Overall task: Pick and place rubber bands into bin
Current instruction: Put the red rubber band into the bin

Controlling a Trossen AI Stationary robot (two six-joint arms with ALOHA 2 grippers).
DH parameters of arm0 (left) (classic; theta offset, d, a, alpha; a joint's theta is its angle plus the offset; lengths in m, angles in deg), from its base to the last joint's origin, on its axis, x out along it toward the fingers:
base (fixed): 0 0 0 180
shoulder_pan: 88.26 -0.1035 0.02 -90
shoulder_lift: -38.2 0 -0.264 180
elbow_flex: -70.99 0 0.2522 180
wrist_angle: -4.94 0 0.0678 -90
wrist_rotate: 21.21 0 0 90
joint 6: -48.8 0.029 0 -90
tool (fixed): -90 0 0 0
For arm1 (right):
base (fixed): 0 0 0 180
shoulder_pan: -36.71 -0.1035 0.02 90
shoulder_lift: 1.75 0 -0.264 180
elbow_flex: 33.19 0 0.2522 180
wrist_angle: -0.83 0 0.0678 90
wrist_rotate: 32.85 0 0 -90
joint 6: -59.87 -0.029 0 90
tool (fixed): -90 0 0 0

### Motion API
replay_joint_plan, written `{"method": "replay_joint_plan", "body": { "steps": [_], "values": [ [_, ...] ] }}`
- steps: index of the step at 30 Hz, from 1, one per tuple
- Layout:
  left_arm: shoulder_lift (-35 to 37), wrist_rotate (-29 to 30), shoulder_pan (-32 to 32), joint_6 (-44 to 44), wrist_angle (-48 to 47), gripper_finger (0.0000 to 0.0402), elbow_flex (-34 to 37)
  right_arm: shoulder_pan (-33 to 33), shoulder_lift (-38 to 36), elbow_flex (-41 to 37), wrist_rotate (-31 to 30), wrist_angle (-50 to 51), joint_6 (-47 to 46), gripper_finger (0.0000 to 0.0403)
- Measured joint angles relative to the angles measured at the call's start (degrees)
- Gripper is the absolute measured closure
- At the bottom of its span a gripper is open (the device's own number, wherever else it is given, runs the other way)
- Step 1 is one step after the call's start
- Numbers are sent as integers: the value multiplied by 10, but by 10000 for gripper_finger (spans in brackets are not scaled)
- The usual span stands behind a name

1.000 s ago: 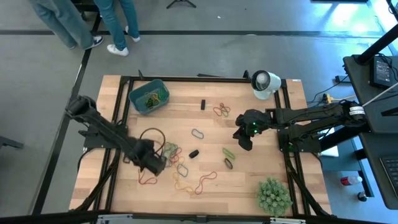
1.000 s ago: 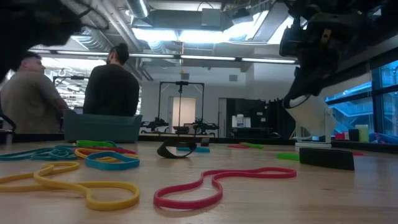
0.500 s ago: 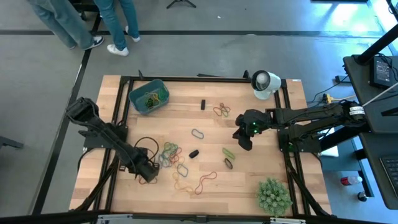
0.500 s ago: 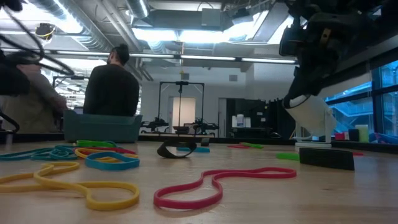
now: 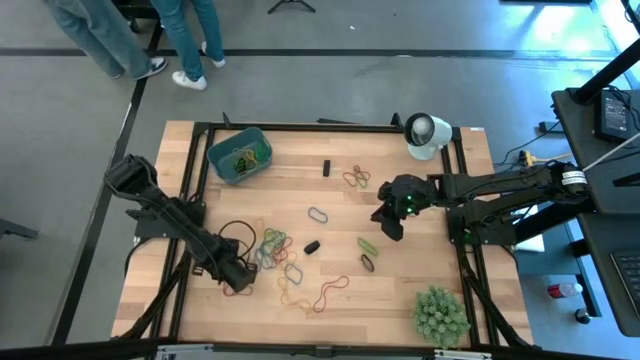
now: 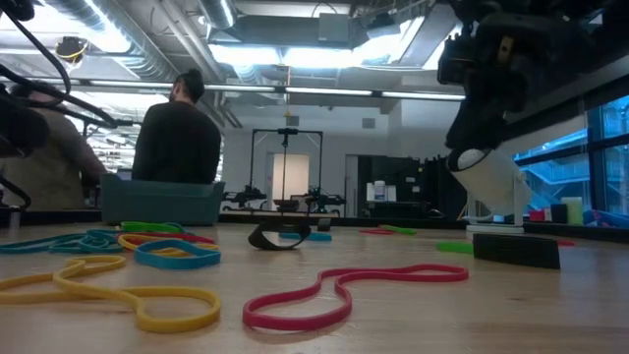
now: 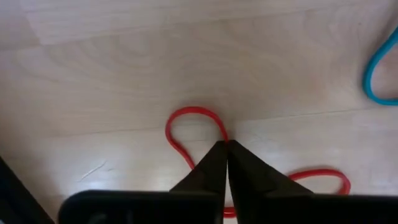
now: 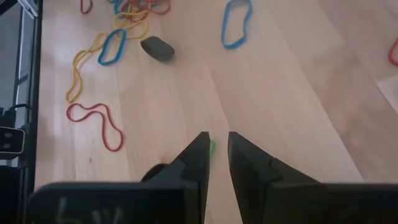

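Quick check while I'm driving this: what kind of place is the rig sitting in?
Most likely a robotics lab or open workshop. Exposed ceiling ducts and strip lights run overhead, another metal test frame stands across the room, and people stand by the wooden table on a grey floor.

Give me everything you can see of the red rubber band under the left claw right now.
The red rubber band is a thin, floppy elastic loop lying flat on the pale wooden table, near its front left. It is bent into an uneven shape: one rounded lobe shows ahead of the fingertips, and another stretch curves out beside them. The left claw is shut with its dark tips down at the band, and seems to pinch the strand. Part of the band is hidden beneath the claw. Nothing else touches it; a blue band lies apart.
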Motion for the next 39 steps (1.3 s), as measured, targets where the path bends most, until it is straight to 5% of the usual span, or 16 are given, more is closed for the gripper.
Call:
{"method": "replay_joint_plan", "body": {
  "steps": [10, 21, 30, 39],
  "values": [
    [25, 79, 0, 21, -222, 400, -126, 0, 0, 0, -4, -15, 8, 340],
    [69, 267, -48, 99, -542, 400, -310, 0, 0, 0, -21, -64, 17, 340],
    [144, 399, -289, 432, -538, 399, -307, 4, 0, 0, -81, -84, -3, 340],
    [165, 399, -611, 867, -449, 399, -304, 23, 0, 0, -118, -88, -76, 341]
  ]
}}
